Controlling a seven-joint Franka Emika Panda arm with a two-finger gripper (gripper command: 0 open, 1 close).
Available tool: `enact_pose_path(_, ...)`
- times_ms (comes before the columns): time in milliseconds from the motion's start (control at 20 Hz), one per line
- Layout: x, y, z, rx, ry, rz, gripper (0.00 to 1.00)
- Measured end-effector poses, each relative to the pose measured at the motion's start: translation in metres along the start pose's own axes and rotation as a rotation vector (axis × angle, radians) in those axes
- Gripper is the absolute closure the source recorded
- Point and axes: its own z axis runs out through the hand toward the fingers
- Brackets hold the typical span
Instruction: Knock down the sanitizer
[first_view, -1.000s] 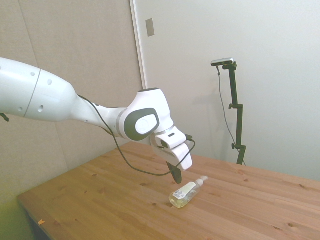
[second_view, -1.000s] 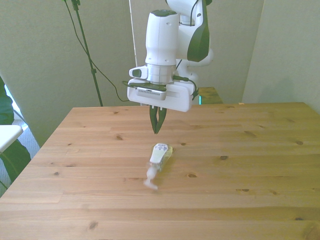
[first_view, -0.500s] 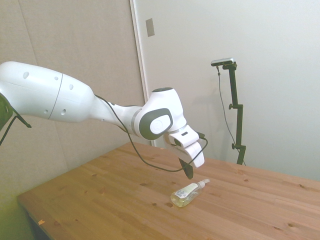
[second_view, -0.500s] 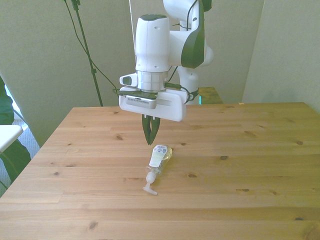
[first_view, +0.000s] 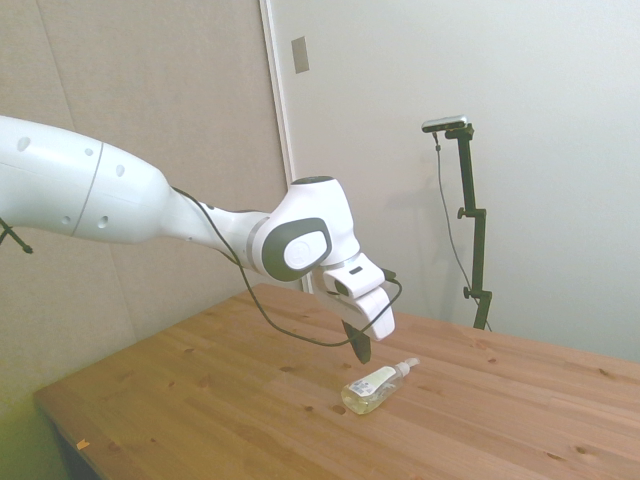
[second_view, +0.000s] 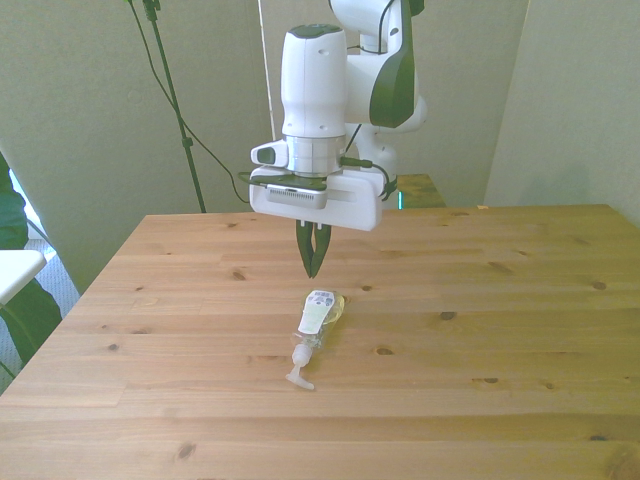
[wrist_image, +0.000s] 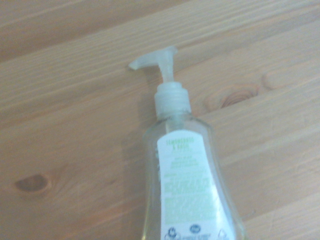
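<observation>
— Wooden desk (second_view: 520, 330), one bottle on it. Where is the sanitizer (second_view: 319, 318) lying?

— Flat on its side, a little left of centre in the front view, low and middle in the side view. Its white pump (second_view: 298, 374) points toward the bottom edge of the front picture, and its label (wrist_image: 190, 185) faces up, plain in the wrist view. Nothing props it; it rests on the boards by itself.

— And your end effector (second_view: 314, 262)?

— It hangs above the bottle's base end, clear of it, with a gap of bare wood between my tips and the plastic. My dark fingers (first_view: 361, 349) sit pressed together, holding nothing.

— So which step are you on?

— By my judgement the knock is done: a bottle lying flat with its pump along the boards counts as down. I take this as the closing step, not an approach.

— What does the next move ask of you?

— Little. I would lift straight up and draw back toward the upper part of the front frame, keeping my tips off the bottle so it does not roll or spin. No grasp is needed.
</observation>
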Motion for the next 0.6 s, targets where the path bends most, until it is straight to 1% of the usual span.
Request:
enact_pose_path(200,-0.023,0.013,-0.009,-0.001,-0.017,-0.019,0.0)
enact_pose_path(600,-0.05,0.05,-0.015,-0.031,-0.036,-0.044,0.0)
